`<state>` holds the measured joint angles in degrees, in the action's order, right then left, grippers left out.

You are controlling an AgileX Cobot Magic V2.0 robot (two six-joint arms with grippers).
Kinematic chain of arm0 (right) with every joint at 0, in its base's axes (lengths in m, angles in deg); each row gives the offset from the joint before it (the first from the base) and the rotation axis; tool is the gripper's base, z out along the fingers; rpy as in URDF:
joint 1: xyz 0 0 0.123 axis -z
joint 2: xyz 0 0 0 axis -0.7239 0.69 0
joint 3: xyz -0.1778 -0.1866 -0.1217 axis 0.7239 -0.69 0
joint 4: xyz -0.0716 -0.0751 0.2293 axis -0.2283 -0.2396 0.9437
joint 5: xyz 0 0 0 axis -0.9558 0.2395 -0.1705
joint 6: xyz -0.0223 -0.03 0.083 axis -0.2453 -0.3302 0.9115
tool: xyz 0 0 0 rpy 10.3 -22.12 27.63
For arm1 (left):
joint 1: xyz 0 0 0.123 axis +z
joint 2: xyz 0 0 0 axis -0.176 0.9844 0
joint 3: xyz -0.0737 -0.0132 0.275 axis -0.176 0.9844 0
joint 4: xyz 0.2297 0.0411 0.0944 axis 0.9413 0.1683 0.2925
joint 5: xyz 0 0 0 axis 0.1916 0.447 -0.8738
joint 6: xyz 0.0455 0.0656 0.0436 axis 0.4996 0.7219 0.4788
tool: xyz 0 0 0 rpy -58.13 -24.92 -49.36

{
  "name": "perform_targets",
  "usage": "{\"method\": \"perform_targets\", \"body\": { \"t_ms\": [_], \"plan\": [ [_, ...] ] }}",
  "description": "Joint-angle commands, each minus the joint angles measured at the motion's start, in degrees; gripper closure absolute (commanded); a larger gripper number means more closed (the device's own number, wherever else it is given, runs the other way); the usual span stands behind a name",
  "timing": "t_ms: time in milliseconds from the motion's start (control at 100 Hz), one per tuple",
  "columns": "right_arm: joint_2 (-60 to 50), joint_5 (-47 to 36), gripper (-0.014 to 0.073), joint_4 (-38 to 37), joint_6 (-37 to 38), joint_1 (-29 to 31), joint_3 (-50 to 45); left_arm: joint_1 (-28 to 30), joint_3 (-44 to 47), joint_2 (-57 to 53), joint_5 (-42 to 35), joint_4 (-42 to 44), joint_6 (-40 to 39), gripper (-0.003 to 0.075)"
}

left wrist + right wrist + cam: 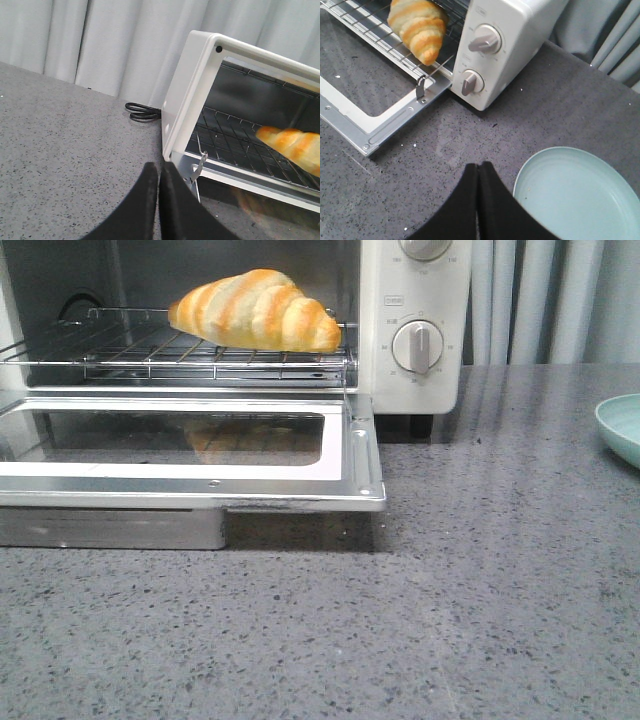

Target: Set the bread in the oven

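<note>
Two big things fill most of the scene: the speckled grey surface (480, 590) and the oven (415, 330) parked at its back left, door (200, 455) dropped flat and wide open. The bread (255, 310) is already sitting on the wire rack (120, 350), toward the rack's right end near the knob panel, and it looks like it's riding close to the front edge. So I'd say the placing is basically done and what's left is shutting the door. To do that well I'd come in under the door's front lip and swing it up slow, so the rack doesn't jolt and roll the bread forward.

The left end effector (159, 177) is clenched with nothing in it, hanging beside the oven's left front corner, bread well off across the rack. The right end effector (478, 175) is also clenched and empty, over the surface just beside a pale blue plate (575, 195), apart from the bread.
</note>
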<state>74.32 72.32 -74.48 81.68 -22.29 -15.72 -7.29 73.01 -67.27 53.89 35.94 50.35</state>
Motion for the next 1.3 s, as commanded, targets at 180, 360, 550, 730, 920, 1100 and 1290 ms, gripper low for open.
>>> {"method": "perform_targets", "body": {
  "t_ms": [180, 360, 550, 730, 920, 1100, 1290],
  "plan": [
    [-8.29, -6.25, 0.0670, -2.48, 5.22, -0.16, -7.41, -0.53, -1.58, -1.51, -4.03, -0.87, -0.51, 0.0741],
    [-8.07, -9.20, 0.0670, -0.51, 6.05, -0.16, -7.90, -0.53, -1.58, -1.51, -4.03, -0.87, -0.51, 0.0741],
    [-8.07, -19.43, 0.0670, -0.51, 6.05, -0.16, -12.68, -0.53, -1.58, -1.51, -4.03, -0.87, -0.51, 0.0741],
    [-8.43, -25.71, 0.0670, 5.51, 5.34, 0.46, -18.31, -0.53, -1.58, -1.51, -4.03, -0.87, -0.51, 0.0741],
    [-8.43, -37.78, 0.0670, 19.31, -10.31, 7.97, -24.40, -0.53, -1.58, -1.51, -4.03, -0.87, -0.51, 0.0741],
    [-8.43, -54.26, 0.0670, 33.50, -30.34, 20.17, -30.13, -0.53, -1.58, -1.51, -4.03, -0.87, -0.51, 0.0741],
    [-8.78, -60.16, 0.0670, 35.23, -30.49, 30.22, -35.02, -0.53, -1.58, -1.51, -4.03, -0.87, -0.51, 0.0741]
  ]
}}
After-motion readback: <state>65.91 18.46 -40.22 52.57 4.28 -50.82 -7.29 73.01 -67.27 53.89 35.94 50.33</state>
